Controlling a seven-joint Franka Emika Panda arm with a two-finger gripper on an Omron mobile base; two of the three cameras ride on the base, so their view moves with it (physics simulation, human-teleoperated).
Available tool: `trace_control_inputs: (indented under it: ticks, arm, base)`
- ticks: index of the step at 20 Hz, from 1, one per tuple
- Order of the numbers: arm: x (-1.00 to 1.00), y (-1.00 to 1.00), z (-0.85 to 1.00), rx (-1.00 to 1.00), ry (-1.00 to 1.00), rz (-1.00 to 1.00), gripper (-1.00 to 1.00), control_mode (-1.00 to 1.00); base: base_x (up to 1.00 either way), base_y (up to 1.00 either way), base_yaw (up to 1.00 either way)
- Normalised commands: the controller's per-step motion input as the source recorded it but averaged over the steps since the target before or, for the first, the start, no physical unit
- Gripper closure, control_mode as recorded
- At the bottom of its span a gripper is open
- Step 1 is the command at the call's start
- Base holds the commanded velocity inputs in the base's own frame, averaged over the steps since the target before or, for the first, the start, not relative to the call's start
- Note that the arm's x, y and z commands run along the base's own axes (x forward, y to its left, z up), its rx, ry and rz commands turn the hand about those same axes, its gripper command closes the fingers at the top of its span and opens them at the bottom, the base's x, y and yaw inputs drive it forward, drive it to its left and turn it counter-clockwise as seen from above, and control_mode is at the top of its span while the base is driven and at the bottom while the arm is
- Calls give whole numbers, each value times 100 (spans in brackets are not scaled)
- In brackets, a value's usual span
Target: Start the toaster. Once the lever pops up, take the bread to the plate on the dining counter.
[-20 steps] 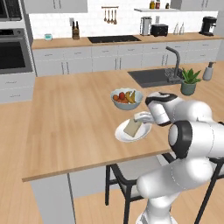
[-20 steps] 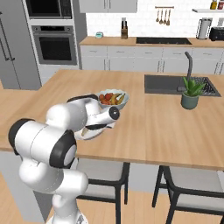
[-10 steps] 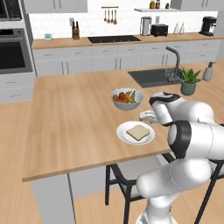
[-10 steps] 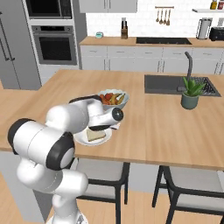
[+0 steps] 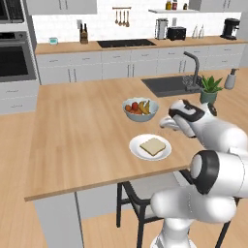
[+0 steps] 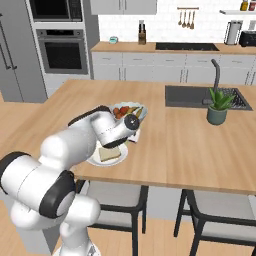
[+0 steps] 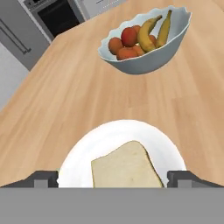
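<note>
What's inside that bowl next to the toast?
The bowl holds bananas and round orange-red fruit. Whatever lies beneath them is hidden.

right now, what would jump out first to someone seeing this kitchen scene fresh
The bread lies flat on the white plate near the front edge of the dining counter. The gripper hangs open just above it, holding nothing. Just behind the plate sits a pale fruit bowl, and beyond it a sink with a potted plant.
</note>
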Motion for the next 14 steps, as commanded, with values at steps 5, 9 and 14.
trace_control_inputs:
  ticks: [5, 9, 14]
  arm:
    - [-63, 0, 100, -2, 0, 0, -100, -100]
    - [-76, 0, 100, -6, 0, 0, -100, -100]
    - [-83, 0, 100, -10, 8, 0, -100, -100]
  base:
    - [0, 0, 0]
    - [0, 0, 0]
    - [0, 0, 0]
